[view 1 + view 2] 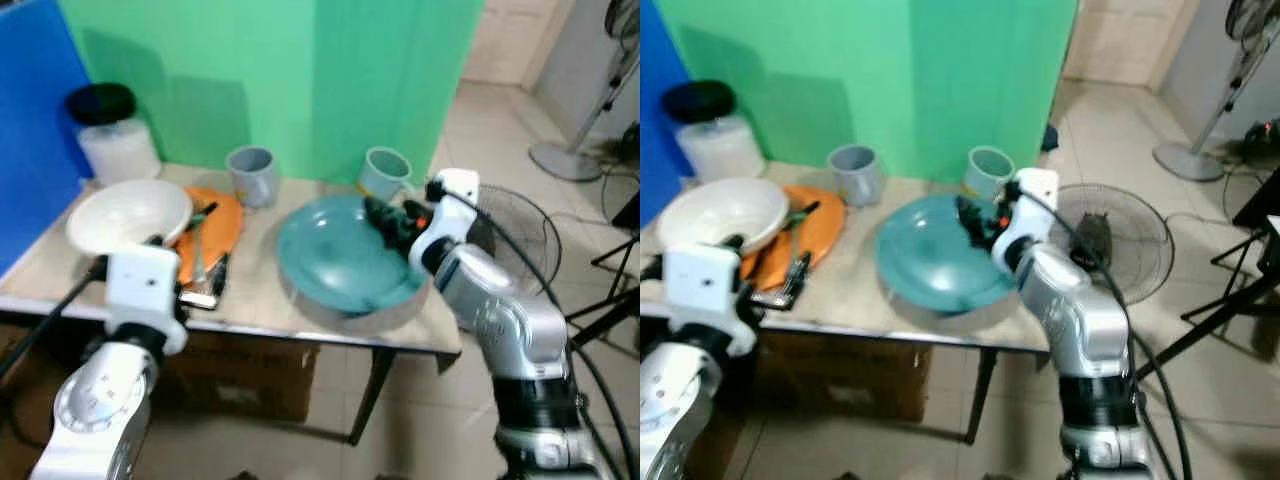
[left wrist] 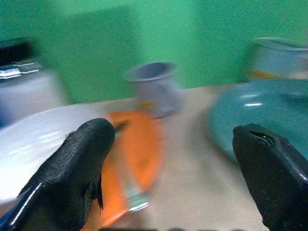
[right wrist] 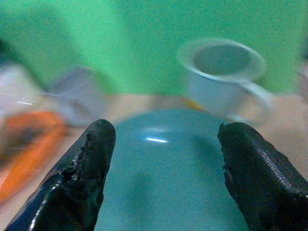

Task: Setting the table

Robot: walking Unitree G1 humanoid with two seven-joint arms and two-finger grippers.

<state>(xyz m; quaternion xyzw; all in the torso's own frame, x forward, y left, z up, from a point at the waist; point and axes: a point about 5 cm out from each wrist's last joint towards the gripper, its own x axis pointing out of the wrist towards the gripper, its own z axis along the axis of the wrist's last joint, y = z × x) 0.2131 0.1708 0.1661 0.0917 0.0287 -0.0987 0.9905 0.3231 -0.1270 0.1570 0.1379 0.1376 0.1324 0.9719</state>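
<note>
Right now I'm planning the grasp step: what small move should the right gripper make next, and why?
Probably ease the right gripper down onto the teal plate rim: its fingers are open, apart over the plate, gripping nothing, with the light-blue cup just behind.

Floor fan (image 1: 520, 235) beside table; cardboard box (image 1: 240, 385) underneath.

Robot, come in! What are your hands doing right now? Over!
Right gripper open, over the teal plate. Left gripper open, near the white bowl and orange plate. Two cups stand behind; nothing held.
</note>
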